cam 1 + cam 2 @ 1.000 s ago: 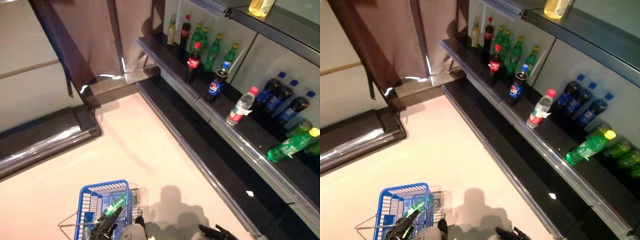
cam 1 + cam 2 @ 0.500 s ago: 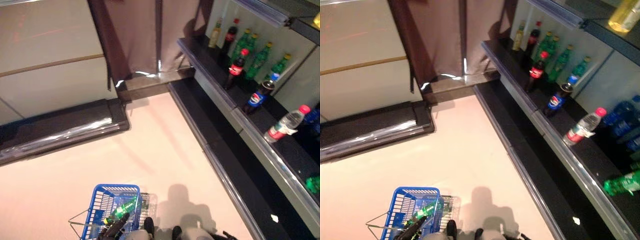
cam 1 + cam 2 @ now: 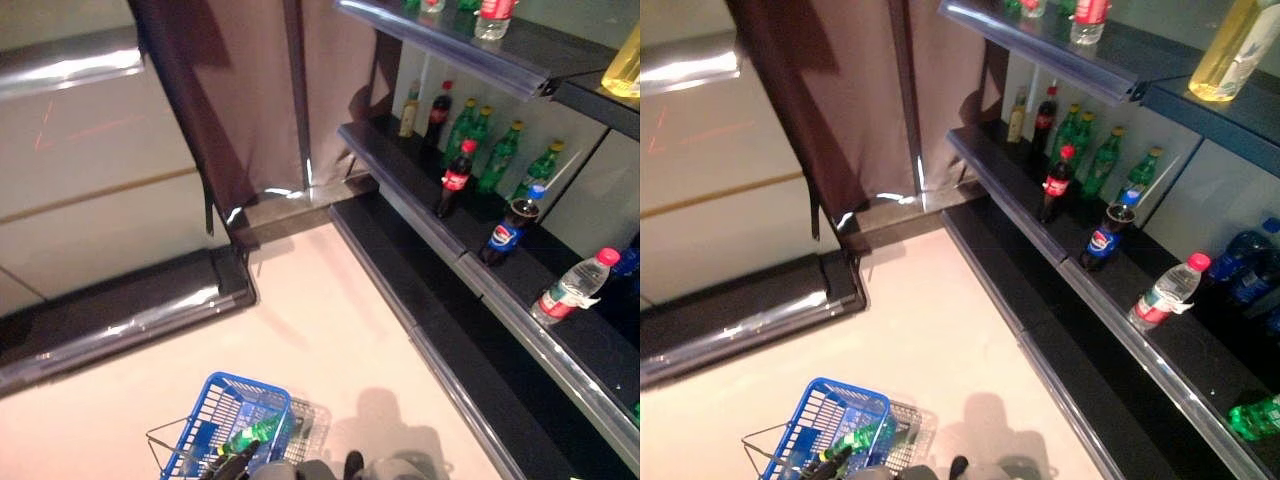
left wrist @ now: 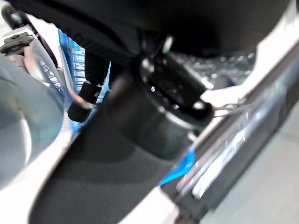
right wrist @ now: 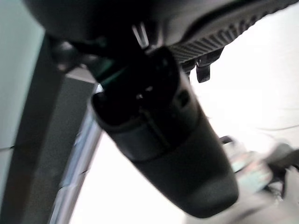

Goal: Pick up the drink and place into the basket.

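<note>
My view is tilting up since a second ago, bringing the upper dark shelf [image 3: 470, 45] into sight; nothing on the floor is shifting. The green plastic drink bottle [image 3: 252, 434] is lying on its side inside the blue wire basket [image 3: 205, 415] hanging from my left hand above the pale floor [image 3: 330, 330]. My left hand [image 3: 228, 464] is showing at the basket's near edge, but I cannot tell its fingers' state; my right hand's neither. The bottle looks light, smooth and slippery, best gripped around its middle.
</note>
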You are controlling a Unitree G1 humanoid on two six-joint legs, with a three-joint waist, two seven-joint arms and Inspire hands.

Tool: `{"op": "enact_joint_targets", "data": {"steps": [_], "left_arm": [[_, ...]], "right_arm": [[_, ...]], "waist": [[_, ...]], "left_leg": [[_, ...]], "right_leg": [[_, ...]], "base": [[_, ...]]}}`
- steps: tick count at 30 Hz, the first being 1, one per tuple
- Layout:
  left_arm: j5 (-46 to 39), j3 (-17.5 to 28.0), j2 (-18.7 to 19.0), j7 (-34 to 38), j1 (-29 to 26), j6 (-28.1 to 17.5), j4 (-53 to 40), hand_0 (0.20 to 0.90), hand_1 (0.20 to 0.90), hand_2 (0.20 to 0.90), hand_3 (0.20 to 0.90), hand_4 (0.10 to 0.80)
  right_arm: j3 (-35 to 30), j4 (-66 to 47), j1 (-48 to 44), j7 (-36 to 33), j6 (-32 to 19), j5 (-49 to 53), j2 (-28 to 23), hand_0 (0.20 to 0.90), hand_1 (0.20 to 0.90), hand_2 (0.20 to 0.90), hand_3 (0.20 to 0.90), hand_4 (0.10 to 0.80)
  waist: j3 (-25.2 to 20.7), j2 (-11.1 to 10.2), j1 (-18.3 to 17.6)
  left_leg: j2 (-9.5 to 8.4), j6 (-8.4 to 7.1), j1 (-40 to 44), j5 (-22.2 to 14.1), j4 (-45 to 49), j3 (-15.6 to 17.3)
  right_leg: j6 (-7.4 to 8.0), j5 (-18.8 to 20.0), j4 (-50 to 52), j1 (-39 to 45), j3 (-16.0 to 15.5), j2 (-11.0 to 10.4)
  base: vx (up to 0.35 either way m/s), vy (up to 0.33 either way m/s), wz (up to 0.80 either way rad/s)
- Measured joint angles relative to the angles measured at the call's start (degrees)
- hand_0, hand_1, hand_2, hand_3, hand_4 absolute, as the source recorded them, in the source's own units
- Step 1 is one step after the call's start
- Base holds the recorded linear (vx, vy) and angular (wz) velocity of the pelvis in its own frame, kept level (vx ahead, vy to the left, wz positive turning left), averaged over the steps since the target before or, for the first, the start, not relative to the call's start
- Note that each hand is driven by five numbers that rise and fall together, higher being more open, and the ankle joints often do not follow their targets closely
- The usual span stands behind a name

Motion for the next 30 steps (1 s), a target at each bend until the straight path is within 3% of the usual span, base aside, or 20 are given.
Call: {"op": "enact_joint_targets", "data": {"steps": [2, 4, 6, 7, 8, 9, 11, 12, 14, 17, 20, 22, 25, 27, 29, 30], "left_arm": [[-0.3, 2.2, 0.1, 0.0, 0.1, -0.6, -0.4, 0.300, 0.300, 0.300, 0.200, 0.100], [-0.5, 3.6, 0.2, -0.1, -0.1, -0.8, -0.3, 0.300, 0.300, 0.300, 0.200, 0.100], [-0.4, 3.6, 0.2, -0.1, 0.2, -1.0, -0.2, 0.300, 0.300, 0.300, 0.200, 0.100], [-0.5, 3.6, -0.2, 0.2, 0.6, -1.0, 0.1, 0.300, 0.300, 0.300, 0.200, 0.100], [-0.4, 3.7, -0.8, 0.4, 1.0, -1.0, 0.1, 0.300, 0.300, 0.300, 0.200, 0.100], [-0.3, 3.7, -0.9, 0.5, 1.4, -1.0, 0.0, 0.300, 0.300, 0.300, 0.200, 0.100], [0.7, 3.6, 1.1, 1.5, -0.1, 0.4, 0.0, 0.300, 0.300, 0.300, 0.200, 0.100], [1.4, 3.5, 1.8, 1.7, -0.8, 1.0, 0.1, 0.300, 0.300, 0.300, 0.200, 0.100], [2.0, 3.4, 2.8, 1.7, -3.7, 1.3, -0.1, 0.300, 0.300, 0.300, 0.200, 0.100], [2.0, 3.9, 4.5, 1.6, -2.7, 1.2, -0.1, 0.300, 0.300, 0.300, 0.200, 0.100], [3.0, 3.9, 5.3, 1.3, -1.6, 1.1, -0.5, 0.300, 0.300, 0.300, 0.200, 0.100], [3.2, 3.8, 4.8, 1.3, -1.1, 1.3, -0.4, 0.300, 0.300, 0.300, 0.200, 0.100], [5.1, 3.5, 4.1, 1.3, -0.1, 0.5, -0.5, 0.300, 0.300, 0.300, 0.200, 0.100], [5.1, 3.7, 4.1, 1.4, -0.5, 0.2, -0.7, 0.300, 0.300, 0.300, 0.200, 0.100], [5.1, 3.9, 3.7, 1.3, -2.0, 0.3, -0.7, 0.300, 0.300, 0.300, 0.200, 0.100], [5.1, 4.2, 2.7, 1.3, -2.2, 0.3, -0.7, 0.300, 0.300, 0.300, 0.200, 0.100]], "right_arm": [[0.8, -1.5, -2.0, 0.1, -1.1, -0.6, -0.3, 0.900, 0.900, 0.900, 0.900, 0.800], [1.0, -1.3, -3.3, 0.4, -1.3, -0.6, -0.8, 0.900, 0.900, 0.900, 0.900, 0.800], [0.6, -0.9, -3.2, 0.5, -1.3, -0.8, -0.9, 0.900, 0.900, 0.900, 0.900, 0.800], [0.6, 0.1, -3.4, 0.4, -0.8, -0.8, -0.9, 0.900, 0.900, 0.900, 0.900, 0.800], [0.8, 0.6, -3.4, 0.3, -0.2, -0.8, -1.1, 0.900, 0.900, 0.900, 0.900, 0.800], [1.2, 0.6, -3.1, 0.3, 0.4, -0.8, -1.0, 0.900, 0.900, 0.900, 0.900, 0.800], [1.0, 0.3, -1.2, 0.2, 0.6, -0.7, 1.6, 0.900, 0.900, 0.900, 0.900, 0.800], [1.0, 0.2, -0.6, 0.2, 0.8, -0.7, 2.4, 0.900, 0.900, 0.900, 0.900, 0.800], [-0.4, 0.1, 0.7, -0.1, 0.8, -0.4, 3.1, 0.900, 0.900, 0.900, 0.900, 0.800], [0.0, -1.9, -0.2, -0.5, -0.5, -0.8, 1.9, 0.900, 0.900, 0.900, 0.900, 0.800], [0.6, -3.2, -0.6, -0.5, -0.4, -1.3, 1.0, 0.900, 0.900, 0.900, 0.900, 0.800], [1.2, -4.1, -0.1, -0.5, -0.4, -2.0, 1.3, 0.900, 0.900, 0.900, 0.900, 0.800], [1.4, -4.1, 0.6, -0.5, -0.3, -2.6, 1.2, 0.900, 0.900, 0.900, 0.900, 0.800], [1.5, -4.1, 0.4, -0.4, -0.4, -3.5, 0.8, 0.900, 0.900, 0.900, 0.900, 0.800], [1.5, -3.5, 0.2, -0.2, 0.1, -4.4, 1.1, 0.900, 0.900, 0.900, 0.900, 0.800], [1.6, -3.5, 0.1, -0.2, 0.2, -5.4, 1.0, 0.900, 0.900, 0.900, 0.900, 0.800]], "waist": [[0.3, -0.3, 0.7], [0.7, 0.2, 2.7], [1.4, 1.2, 3.3], [1.5, 1.9, 4.3], [1.6, 2.4, 4.6], [1.9, 2.3, 4.6], [1.9, -1.1, 2.2], [2.1, -1.6, 1.5], [2.6, -1.5, 0.9], [3.1, -0.7, 1.9], [3.2, -0.5, 1.9], [3.2, -0.6, 1.4], [3.4, -0.2, 1.9], [3.5, 0.1, 2.0], [3.5, -0.6, 2.0], [3.3, -1.2, 2.4]], "left_leg": [[2.31, 1.00, 2.3, 2.7, -19.8, -3.7], [4.69, -1.02, 4.2, 7.0, -33.4, -8.3], [5.69, -0.69, 3.1, 7.3, -30.7, -11.5], [5.54, -0.59, 4.1, 7.3, -30.5, -12.8], [5.21, -0.52, 5.8, 9.7, -30.6, -12.5], [4.41, 0.76, 5.6, 13.1, -29.3, -11.5], [0.16, 3.80, 7.0, 12.0, -29.1, -9.1], [-0.97, 4.66, 7.6, 12.6, -30.1, -8.6], [-1.82, 6.54, 9.5, 12.2, -31.4, -5.8], [-1.02, 7.83, 13.0, 11.1, -33.8, 4.3], [0.31, 6.93, 14.6, 9.4, -34.4, 8.3], [0.88, 5.80, 14.3, 9.6, -34.5, 9.4], [2.60, 4.76, 14.4, 9.3, -33.3, 10.1], [3.77, 2.81, 13.1, 7.9, -29.3, 10.4], [3.93, 2.01, 10.0, 8.0, -23.5, 9.9], [3.72, 0.32, 9.0, 9.1, -20.3, 9.3]], "right_leg": [[0.92, 0.3, -2.9, 2.8, 4.6, 1.5], [1.57, 1.1, -4.7, 4.5, 9.7, 2.9], [2.34, -1.3, -3.7, 5.4, 12.1, 3.3], [3.46, -2.9, -2.1, 5.1, 15.1, 3.2], [5.52, -4.2, 0.2, 4.9, 15.8, 2.8], [7.17, -6.1, 1.9, 4.3, 15.2, 2.2], [9.65, -8.0, 3.6, 4.2, 12.2, -3.3], [10.19, -8.3, 4.3, 4.4, 11.1, -4.9], [10.29, -8.0, 6.7, 2.2, 9.1, -6.5], [10.88, -7.8, 9.2, -1.3, -0.4, -9.4], [11.19, -7.0, 6.3, -1.6, -6.0, -8.5], [10.67, -2.2, 0.9, -0.3, -6.4, -7.6], [9.43, -0.1, -2.0, 0.4, -8.1, -6.4], [8.88, 0.4, -3.0, 1.4, -7.8, -5.2], [8.34, -0.5, -2.8, 0.8, -8.6, -6.4], [7.80, -0.6, -3.1, 1.3, -9.0, -7.0]], "base": [[0.445, 0.307, -1.16], [0.476, 0.378, -1.26], [0.426, 0.491, -1.11], [0.286, 0.372, -1.38], [0.352, 0.439, -1.44], [0.303, 0.382, -1.06], [0.280, 0.336, -0.42], [0.237, 0.226, -0.10], [0.222, 0.198, -0.72], [0.120, 0.093, -1.44], [0.115, -0.007, -1.11], [0.099, -0.070, -0.47], [0.117, -0.124, -0.46], [0.190, -0.191, -0.36], [0.154, -0.181, 0.07], [0.155, -0.223, -0.07]]}}
